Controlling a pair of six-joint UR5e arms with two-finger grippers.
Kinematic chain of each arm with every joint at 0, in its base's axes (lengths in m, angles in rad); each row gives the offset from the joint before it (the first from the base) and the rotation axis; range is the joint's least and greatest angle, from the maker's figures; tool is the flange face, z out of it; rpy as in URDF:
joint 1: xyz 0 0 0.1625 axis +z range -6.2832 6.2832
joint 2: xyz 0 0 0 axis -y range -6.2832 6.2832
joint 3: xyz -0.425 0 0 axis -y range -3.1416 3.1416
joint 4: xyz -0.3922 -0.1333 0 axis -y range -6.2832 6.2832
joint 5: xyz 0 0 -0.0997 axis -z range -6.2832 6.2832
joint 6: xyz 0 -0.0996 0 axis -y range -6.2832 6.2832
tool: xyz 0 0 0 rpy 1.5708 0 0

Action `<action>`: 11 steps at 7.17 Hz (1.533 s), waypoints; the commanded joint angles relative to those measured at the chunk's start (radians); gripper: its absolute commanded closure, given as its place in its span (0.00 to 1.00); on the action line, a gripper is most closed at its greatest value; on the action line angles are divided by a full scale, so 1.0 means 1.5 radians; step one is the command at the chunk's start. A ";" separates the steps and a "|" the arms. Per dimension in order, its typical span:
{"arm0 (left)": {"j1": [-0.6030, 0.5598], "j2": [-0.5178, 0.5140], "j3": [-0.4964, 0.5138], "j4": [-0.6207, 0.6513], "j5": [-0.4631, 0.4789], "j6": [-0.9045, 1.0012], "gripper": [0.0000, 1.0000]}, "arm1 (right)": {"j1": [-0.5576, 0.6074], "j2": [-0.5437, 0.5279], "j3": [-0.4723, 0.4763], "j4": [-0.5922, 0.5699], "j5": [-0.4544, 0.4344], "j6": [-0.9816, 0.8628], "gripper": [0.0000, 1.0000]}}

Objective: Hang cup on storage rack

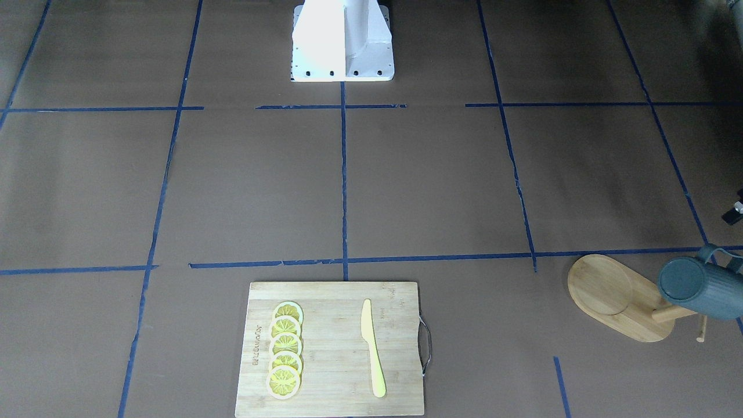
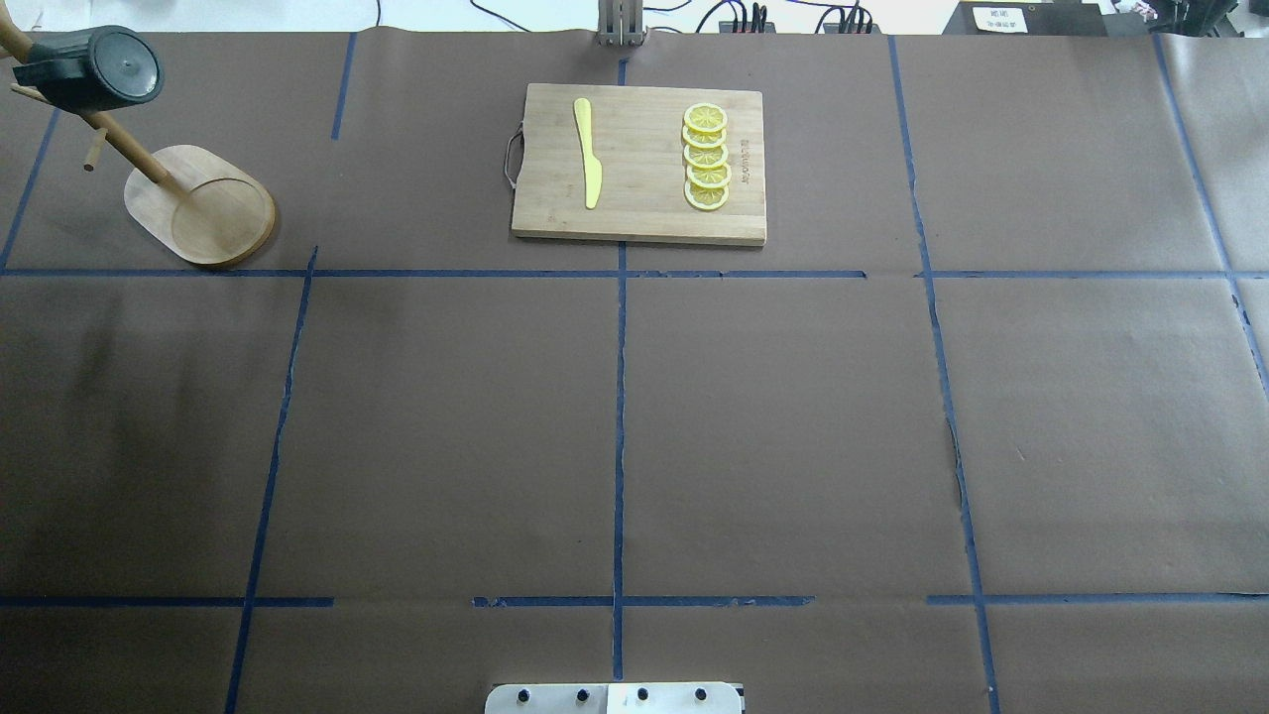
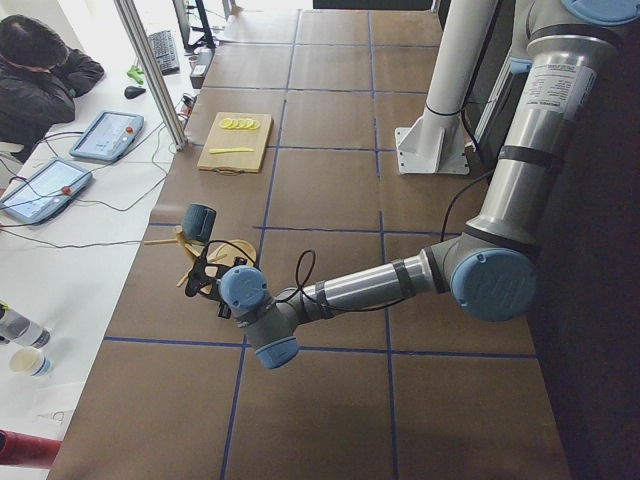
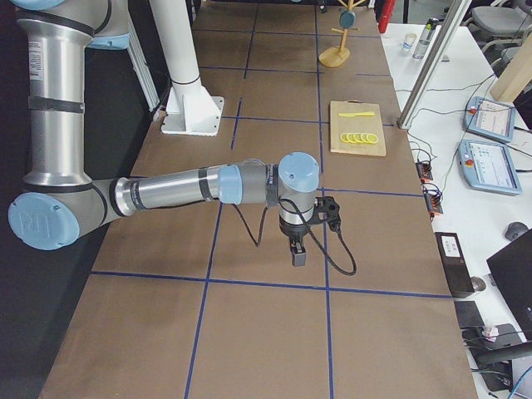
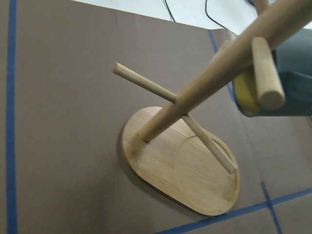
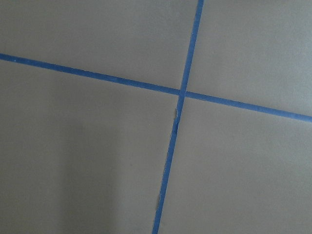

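Observation:
The dark teal-grey ribbed cup hangs on its side on an upper peg of the bamboo storage rack, at the table's far left corner in the overhead view, where both the cup and the rack show. The left wrist view shows the rack's post and pegs and the cup's yellow inside. My left gripper shows in the exterior left view, close beside the rack and below the cup. It is open. My right gripper points down over bare table far from the rack. It is open too.
A bamboo cutting board with a yellow knife and several lemon slices lies at the far middle. The robot's white base stands at the near edge. Blue tape lines cross the brown table. An operator sits at a side desk.

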 commanded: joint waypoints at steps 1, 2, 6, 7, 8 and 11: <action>-0.018 0.012 -0.002 0.125 0.084 0.221 0.01 | 0.000 -0.001 0.000 0.000 0.003 0.000 0.00; -0.018 0.014 -0.005 0.188 0.115 0.307 0.01 | 0.000 -0.001 0.001 0.000 0.003 0.000 0.00; -0.025 0.012 -0.060 0.493 0.118 0.445 0.01 | 0.000 -0.001 0.000 0.000 0.002 0.000 0.00; -0.026 0.009 -0.113 0.603 0.130 0.509 0.01 | 0.000 -0.001 0.000 0.000 0.002 0.000 0.00; -0.035 0.009 -0.188 0.718 0.149 0.532 0.01 | 0.000 -0.001 0.000 0.000 0.001 0.000 0.00; -0.096 0.064 -0.349 0.896 0.141 0.524 0.01 | 0.000 -0.001 0.000 0.000 0.001 0.000 0.00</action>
